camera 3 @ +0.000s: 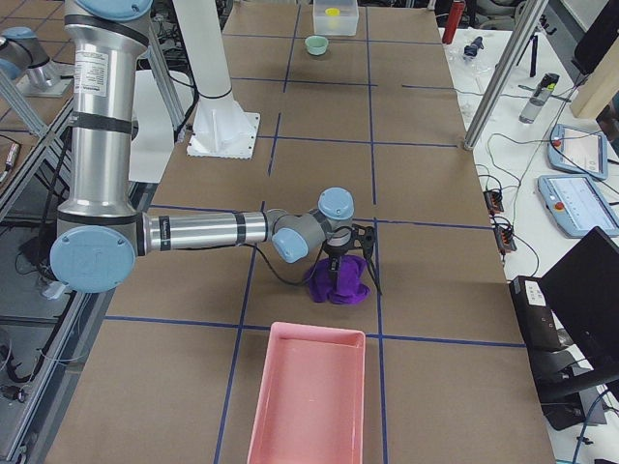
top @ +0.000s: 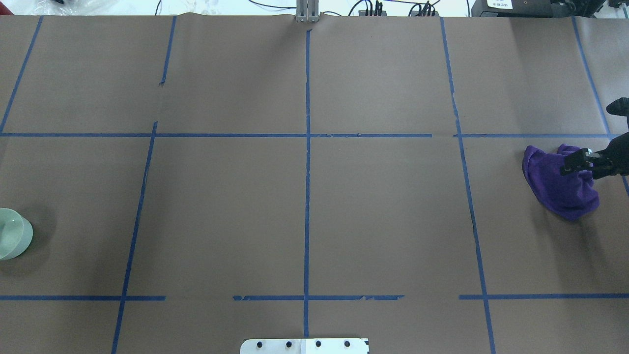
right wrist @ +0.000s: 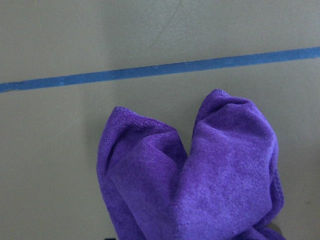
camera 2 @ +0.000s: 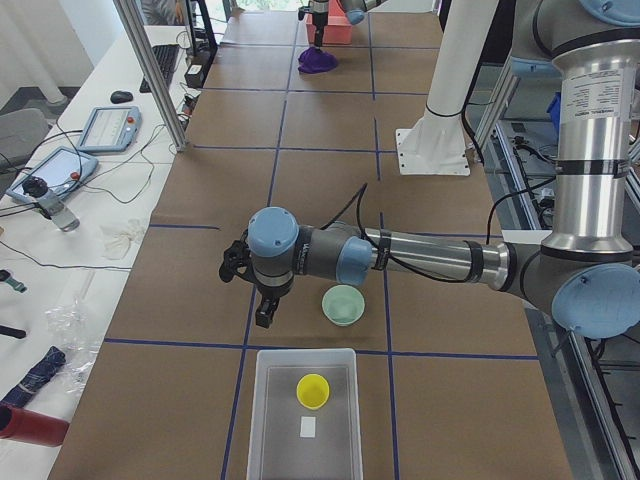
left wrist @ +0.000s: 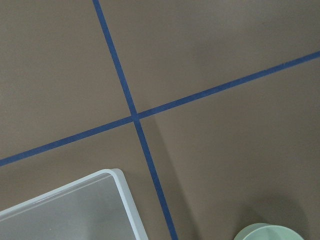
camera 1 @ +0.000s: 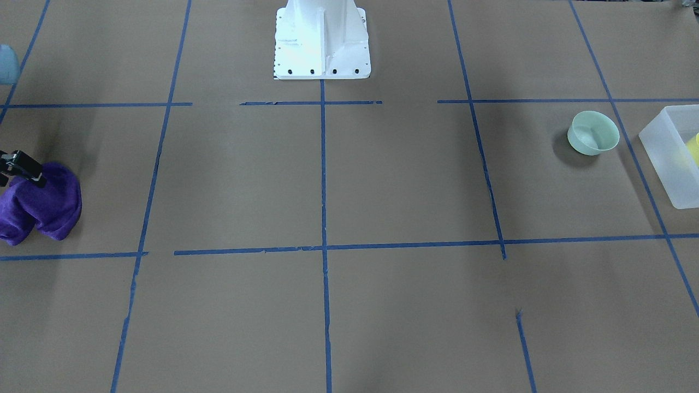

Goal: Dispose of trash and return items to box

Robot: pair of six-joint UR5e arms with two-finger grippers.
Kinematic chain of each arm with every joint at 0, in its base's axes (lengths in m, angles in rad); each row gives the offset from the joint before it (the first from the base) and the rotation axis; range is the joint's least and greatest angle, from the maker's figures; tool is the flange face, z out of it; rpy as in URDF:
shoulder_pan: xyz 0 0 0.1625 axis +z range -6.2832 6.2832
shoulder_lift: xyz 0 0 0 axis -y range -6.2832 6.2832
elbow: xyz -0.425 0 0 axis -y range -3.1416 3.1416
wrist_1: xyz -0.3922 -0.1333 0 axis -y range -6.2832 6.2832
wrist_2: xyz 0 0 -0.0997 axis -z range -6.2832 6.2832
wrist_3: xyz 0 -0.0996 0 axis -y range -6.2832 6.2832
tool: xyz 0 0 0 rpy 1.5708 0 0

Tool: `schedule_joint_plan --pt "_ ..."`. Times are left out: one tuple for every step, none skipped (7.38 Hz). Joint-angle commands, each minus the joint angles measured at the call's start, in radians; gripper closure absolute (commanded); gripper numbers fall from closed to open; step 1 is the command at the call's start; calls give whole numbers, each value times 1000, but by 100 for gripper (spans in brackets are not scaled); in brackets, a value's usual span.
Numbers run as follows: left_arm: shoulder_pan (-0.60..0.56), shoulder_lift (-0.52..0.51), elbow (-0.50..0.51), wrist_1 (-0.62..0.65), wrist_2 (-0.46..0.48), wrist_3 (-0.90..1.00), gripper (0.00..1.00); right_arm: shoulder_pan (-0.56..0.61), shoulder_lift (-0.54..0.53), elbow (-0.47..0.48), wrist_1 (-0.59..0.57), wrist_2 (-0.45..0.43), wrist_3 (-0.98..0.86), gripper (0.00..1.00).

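Right gripper (top: 572, 164) at the purple cloth (top: 555, 184), grip unclear; left gripper (camera 2: 262, 316) spread or closed, cannot tell
Mint bowl (camera 2: 343, 304) sits just beside the box (camera 2: 262, 400), yellow cup (camera 2: 313, 390) inside; bowl looks light, rigid, slick, so pinch its rim

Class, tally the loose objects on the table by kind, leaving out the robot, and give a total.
Dishes (yellow cup, mint-green bowl): 2
Containers (frosted bin, pink tray): 2
Cloths (purple cloth): 1
Total: 5

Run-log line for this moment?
cup: in box; bowl: outside box; right end effector: at purple cloth, grip unclear; left end effector: near bowl
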Motion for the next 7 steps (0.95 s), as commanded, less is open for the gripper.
schedule_joint_plan --pt "42 -1 1 -19 -52 -46 1 -13 13 -25 0 -25 0 84" --pt "56 -3 0 -19 -62 -48 1 -13 13 -31 1 -25 -2 100" --pt "64 -3 2 -41 -62 -48 1 -12 12 -33 0 -19 -5 100" --pt "141 -4 3 -86 -63 -103 1 -6 13 -22 0 -11 -5 100" --pt "223 -3 5 -205 -54 -263 1 72 3 17 -11 14 -8 100" --pt "287 9 8 -343 -47 -389 1 243 -13 65 -55 115 -28 100" --pt "320 12 29 -414 -47 -443 1 387 -46 65 -98 193 -152 100"
